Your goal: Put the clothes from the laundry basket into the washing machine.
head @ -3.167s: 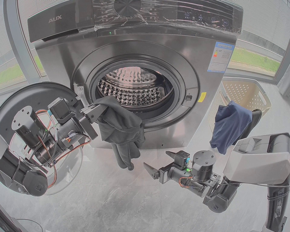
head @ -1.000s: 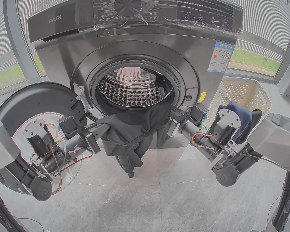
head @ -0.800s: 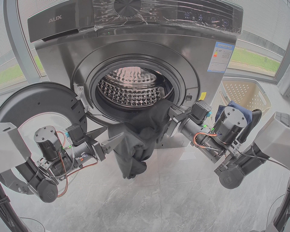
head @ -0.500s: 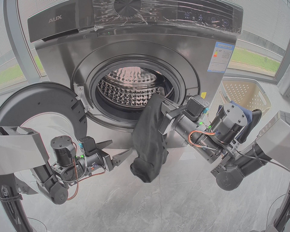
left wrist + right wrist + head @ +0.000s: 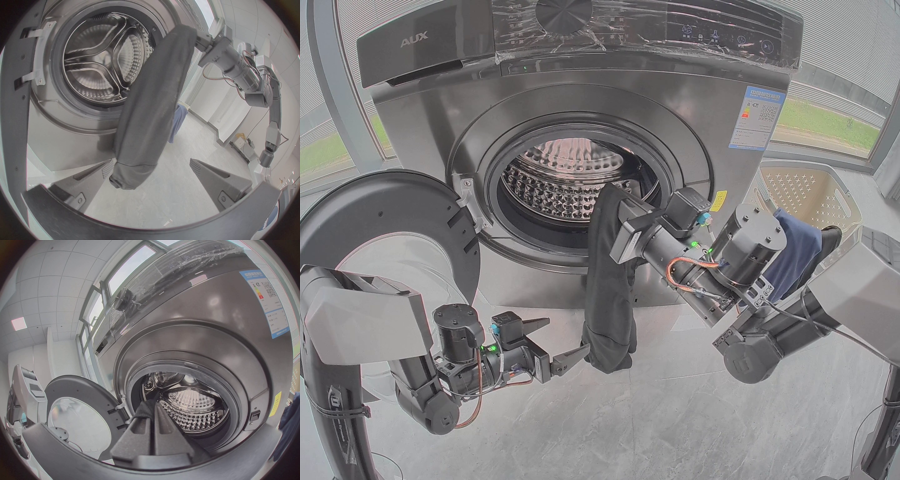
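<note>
Straight down from right hand (image 5: 622, 206), dark garment (image 5: 606, 281).

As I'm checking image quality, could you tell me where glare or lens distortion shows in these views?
Head view: bright glare on the drum and on the plastic-wrapped control panel. Left and right wrist views: strong fisheye bending, with dark corners.

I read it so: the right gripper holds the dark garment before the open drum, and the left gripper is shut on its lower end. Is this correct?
Not fully. The left gripper is open, not shut on the lower end; the left wrist view shows its fingers wide apart. The right gripper does hold the dark garment before the open drum.
</note>
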You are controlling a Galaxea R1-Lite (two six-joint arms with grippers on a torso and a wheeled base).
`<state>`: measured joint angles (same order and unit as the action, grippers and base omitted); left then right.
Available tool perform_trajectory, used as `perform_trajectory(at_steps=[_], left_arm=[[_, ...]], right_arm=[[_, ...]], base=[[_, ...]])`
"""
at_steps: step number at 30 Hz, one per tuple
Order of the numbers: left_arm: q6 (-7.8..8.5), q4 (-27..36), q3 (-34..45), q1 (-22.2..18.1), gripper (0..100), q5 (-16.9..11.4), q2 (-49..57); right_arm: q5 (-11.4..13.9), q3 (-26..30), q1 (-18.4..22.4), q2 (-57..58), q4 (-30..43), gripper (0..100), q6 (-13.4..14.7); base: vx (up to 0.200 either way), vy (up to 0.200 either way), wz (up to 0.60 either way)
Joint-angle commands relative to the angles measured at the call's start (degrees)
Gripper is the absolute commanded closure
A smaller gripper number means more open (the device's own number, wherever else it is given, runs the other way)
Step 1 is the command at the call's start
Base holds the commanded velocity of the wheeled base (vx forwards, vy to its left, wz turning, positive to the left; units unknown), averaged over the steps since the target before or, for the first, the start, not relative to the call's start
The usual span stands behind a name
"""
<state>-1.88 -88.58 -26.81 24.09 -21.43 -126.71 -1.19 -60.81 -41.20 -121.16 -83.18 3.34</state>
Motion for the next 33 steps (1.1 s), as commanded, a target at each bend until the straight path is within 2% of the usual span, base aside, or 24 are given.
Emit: perform_trajectory(at_steps=[1,6,9,12,19,22,23,24,25,26,27,28,29,33], left_arm=[[0.03,-0.02,-0.35,1.75,0,0.07,-1.44],[0.47,-0.02,-0.53,2.10,0,0.07,-2.14],[0.56,-0.02,-0.79,2.98,0,0.16,-2.40],[0.56,-0.02,-1.05,3.16,0,0.25,-2.93],[0.21,-0.02,-9.05,3.77,0,2.01,-5.92],[-0.67,-0.02,-11.43,4.56,0,3.24,-6.45],[-1.81,-0.02,-12.83,5.00,0,3.41,-6.71],[-2.08,-0.02,-13.27,5.18,0,3.41,-6.80],[-3.75,-0.02,-14.59,5.97,0,3.41,-6.97],[-4.19,-0.02,-14.77,6.15,0,3.41,-6.97],[-6.21,-0.02,-15.91,6.94,0,3.41,-7.32],[-6.21,-0.02,-15.91,6.94,0,3.41,-7.32],[-7.53,-0.02,-17.31,7.38,0,3.41,-7.68],[-7.44,0.07,-21.71,7.38,0,4.38,-10.58]], right_arm=[[-0.83,-4.58,0.16,-2.15,1.35,100,0.00],[-0.91,-8.63,-0.10,-2.32,3.28,100,0.00],[-1.88,-11.70,-0.37,-2.41,4.60,100,0.00],[-2.15,-12.58,-0.46,-2.50,5.22,100,0.00],[-2.85,-13.99,-1.42,-3.20,6.01,100,0.00],[-2.94,-13.90,-1.51,-3.20,5.83,100,0.00],[-2.94,-13.90,-1.42,-3.20,5.92,100,0.00],[-2.94,-13.90,-1.42,-3.20,5.83,100,0.00],[-2.94,-13.90,-1.42,-3.20,5.83,100,0.00],[-2.94,-13.90,-1.42,-3.20,5.83,100,0.00],[-2.94,-13.72,-1.42,-3.29,5.74,100,0.00],[-2.94,-13.72,-1.42,-3.29,5.74,100,0.00],[-3.02,-13.55,-1.42,-3.29,5.48,100,0.00],[-3.11,-13.55,-1.42,-3.29,5.39,100,0.09]], base=[[0.000,0.000,0.00],[0.000,0.000,0.00],[0.000,0.000,0.00],[0.000,0.000,0.00],[0.000,0.000,0.00],[0.000,0.000,0.00],[0.000,0.000,0.00],[0.000,0.000,0.00],[0.000,0.000,0.00],[0.000,0.000,0.00],[0.000,0.000,0.00],[0.000,0.000,0.00],[0.000,0.000,0.00],[0.000,0.000,0.00]])
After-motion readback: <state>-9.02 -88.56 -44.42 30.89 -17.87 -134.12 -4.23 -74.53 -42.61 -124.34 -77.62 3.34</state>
